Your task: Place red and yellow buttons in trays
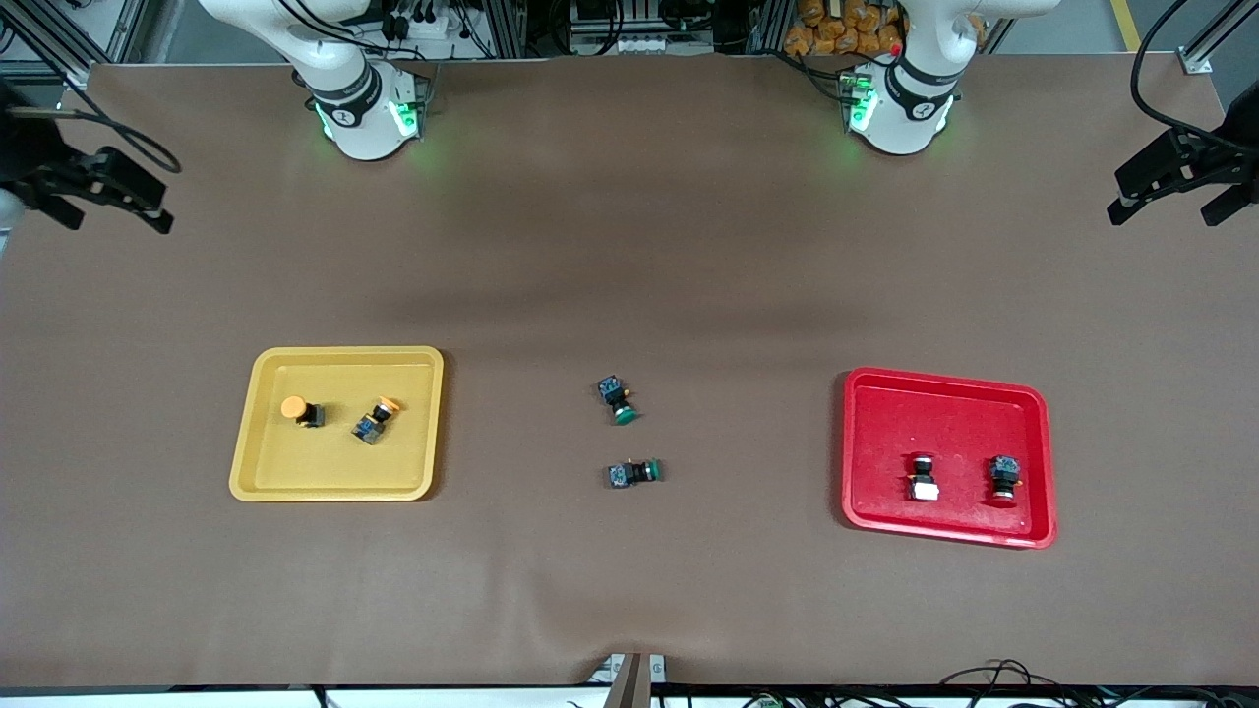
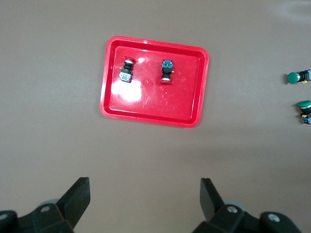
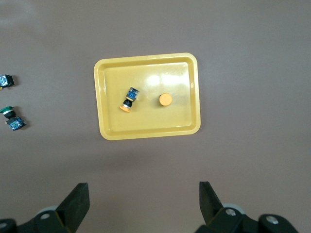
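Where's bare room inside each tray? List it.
Yellow tray: bare along the rim nearest the front camera and at the end away from the green buttons; its two yellow buttons crowd the middle. Red tray: bare in the half toward the robots; its red buttons sit near the camera-side rim.

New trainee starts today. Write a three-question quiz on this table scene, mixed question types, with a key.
1. True or false: both yellow buttons lie in the yellow tray.
2. What lies in the red tray? A) two red buttons B) one red button C) two green buttons
3. Fill in: the green buttons lie on the ____.

Key:
1. True.
2. A; the red buttons lie apart.
3. Table, between the trays. The left gripper and right gripper are open, holding nothing.
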Robot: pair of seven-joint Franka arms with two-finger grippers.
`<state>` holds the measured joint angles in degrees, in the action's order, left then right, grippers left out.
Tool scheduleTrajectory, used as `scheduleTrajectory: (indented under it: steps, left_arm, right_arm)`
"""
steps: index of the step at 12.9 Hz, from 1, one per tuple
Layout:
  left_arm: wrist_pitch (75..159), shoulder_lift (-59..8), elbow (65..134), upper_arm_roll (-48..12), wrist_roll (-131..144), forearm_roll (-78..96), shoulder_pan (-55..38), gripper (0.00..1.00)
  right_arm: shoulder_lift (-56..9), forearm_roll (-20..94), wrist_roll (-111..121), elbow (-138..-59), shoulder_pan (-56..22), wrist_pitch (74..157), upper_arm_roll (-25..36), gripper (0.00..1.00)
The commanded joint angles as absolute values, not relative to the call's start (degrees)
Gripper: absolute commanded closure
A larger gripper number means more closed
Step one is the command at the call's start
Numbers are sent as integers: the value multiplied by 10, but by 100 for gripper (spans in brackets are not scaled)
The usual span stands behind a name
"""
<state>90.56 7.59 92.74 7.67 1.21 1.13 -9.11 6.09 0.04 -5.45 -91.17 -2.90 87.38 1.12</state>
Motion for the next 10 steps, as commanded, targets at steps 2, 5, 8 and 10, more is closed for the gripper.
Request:
scheduleTrajectory:
  steps: [2, 5, 8, 10]
  left_arm:
    - [893, 70, 911, 76, 6, 6, -92, 0]
    - [895, 69, 911, 76, 6, 6, -91, 0]
    - [895, 65, 911, 77, 6, 5, -91, 0]
    - [895, 65, 911, 77, 6, 5, -89, 0]
  right_arm:
    - [55, 8, -47, -898, -26, 875, 7, 0]
    - [41, 2, -33, -877, -25, 868, 7, 0]
    - [40, 2, -19, -877, -18, 868, 7, 0]
    - [39, -2, -19, -877, -19, 868, 7, 0]
